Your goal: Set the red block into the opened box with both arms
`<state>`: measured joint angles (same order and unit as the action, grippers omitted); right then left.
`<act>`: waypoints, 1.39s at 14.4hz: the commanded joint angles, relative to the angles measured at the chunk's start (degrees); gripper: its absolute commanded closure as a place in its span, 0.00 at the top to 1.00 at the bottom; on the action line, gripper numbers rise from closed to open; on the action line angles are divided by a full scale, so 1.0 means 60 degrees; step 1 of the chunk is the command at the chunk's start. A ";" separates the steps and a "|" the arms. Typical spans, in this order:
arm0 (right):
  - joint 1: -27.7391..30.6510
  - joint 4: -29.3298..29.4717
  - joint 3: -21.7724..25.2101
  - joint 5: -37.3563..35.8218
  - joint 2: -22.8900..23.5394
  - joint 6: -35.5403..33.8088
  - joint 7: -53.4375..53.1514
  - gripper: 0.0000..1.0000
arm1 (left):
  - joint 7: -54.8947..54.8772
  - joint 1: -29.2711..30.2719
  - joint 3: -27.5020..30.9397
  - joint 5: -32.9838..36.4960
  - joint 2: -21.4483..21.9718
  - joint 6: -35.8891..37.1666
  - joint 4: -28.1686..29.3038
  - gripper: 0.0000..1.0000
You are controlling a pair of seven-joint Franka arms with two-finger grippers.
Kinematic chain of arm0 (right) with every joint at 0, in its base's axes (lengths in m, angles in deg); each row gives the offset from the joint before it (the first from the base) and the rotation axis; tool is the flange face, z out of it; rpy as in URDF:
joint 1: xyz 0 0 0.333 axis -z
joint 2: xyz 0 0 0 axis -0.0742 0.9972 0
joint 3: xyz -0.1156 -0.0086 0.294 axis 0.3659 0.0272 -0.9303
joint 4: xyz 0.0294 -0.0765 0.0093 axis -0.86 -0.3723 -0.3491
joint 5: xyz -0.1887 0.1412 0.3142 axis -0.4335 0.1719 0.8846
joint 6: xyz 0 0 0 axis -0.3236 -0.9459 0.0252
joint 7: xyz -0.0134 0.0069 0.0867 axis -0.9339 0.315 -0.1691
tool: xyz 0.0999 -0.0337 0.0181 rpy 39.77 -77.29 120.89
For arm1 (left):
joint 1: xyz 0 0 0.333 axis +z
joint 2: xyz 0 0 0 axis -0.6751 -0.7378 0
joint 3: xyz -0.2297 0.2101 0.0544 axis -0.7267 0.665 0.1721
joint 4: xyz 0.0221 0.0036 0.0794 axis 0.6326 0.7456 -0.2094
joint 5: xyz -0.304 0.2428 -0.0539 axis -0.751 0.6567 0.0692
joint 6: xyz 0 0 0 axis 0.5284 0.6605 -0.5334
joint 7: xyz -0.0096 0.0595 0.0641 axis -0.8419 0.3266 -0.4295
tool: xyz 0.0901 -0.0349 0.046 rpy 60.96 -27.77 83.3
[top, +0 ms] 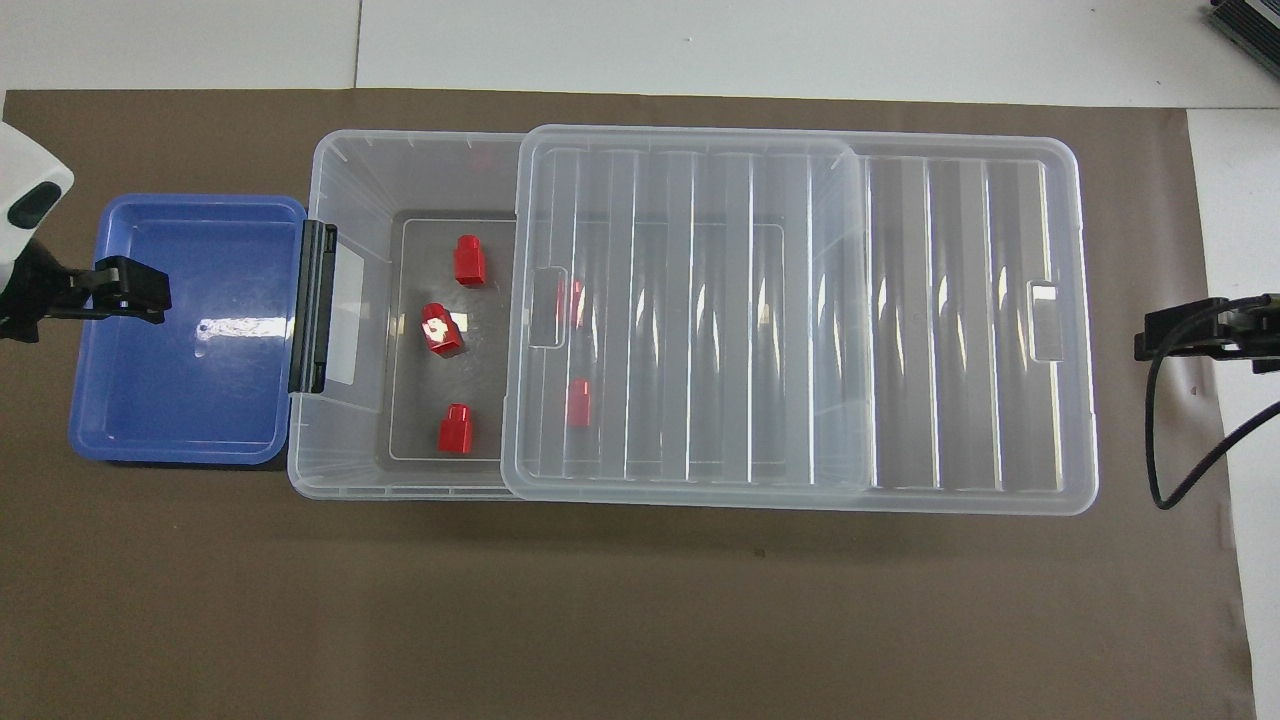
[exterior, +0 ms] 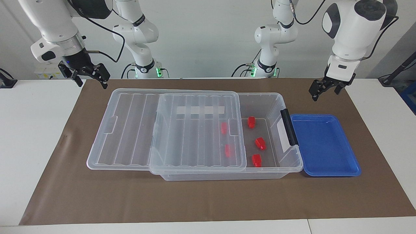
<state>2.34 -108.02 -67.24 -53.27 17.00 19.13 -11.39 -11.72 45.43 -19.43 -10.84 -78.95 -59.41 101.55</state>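
Five blocks [exterior: 260,143] lie in my box [exterior: 294,164], its lid [exterior: 130,130] slid toward my right arm's end, the tray [exterior: 325,144] touching its other end.

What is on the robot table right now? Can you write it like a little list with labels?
box: clear box, lid slid toward the right arm's end
red blocks: five in the box, three in the uncovered part, two under the lid
blue tray: blue tray with nothing in it, beside the box
left tool: left tool open, holding nothing, raised above the mat
right tool: right tool open, holding nothing, waiting
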 commanded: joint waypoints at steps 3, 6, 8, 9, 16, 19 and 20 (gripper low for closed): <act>0.0055 -0.0051 0.0055 -0.0023 -0.0051 -0.0052 0.0260 1.00 | -0.0971 0.0574 -0.0023 -0.0989 0.0410 0.0375 0.0172 1.00; 0.0055 -0.0051 0.0041 -0.0023 -0.0051 -0.0052 0.0260 1.00 | -0.0971 0.0575 -0.0008 -0.0991 0.0513 0.0390 0.0260 1.00; 0.0055 -0.0051 0.0041 -0.0023 -0.0037 -0.0052 0.0260 1.00 | -0.0985 0.0560 0.0021 -0.0991 0.0513 0.0346 0.0260 1.00; 0.0055 -0.0051 0.0055 -0.0023 -0.0036 -0.0052 0.0260 1.00 | -0.1000 0.0589 0.0051 -0.0991 0.0499 0.0303 0.0246 1.00; 0.0055 -0.0051 0.0055 -0.0023 -0.0037 -0.0052 0.0260 1.00 | -0.1058 -0.1315 0.2175 -0.1123 0.0294 0.0477 0.0187 1.00; 0.0069 -0.0051 0.0055 -0.0023 -0.0051 -0.0052 0.0260 1.00 | -0.1190 -0.1228 0.1767 -0.1108 0.0205 0.0741 -0.0046 1.00; 0.0069 -0.0051 0.0055 -0.0023 -0.0051 -0.0052 0.0260 1.00 | -0.1103 -0.1169 0.1605 -0.1108 0.0220 0.0771 -0.0047 1.00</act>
<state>2.37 -108.06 -67.18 -53.27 16.99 19.13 -11.39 -17.94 38.38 -8.61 -17.00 -77.71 -56.54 102.06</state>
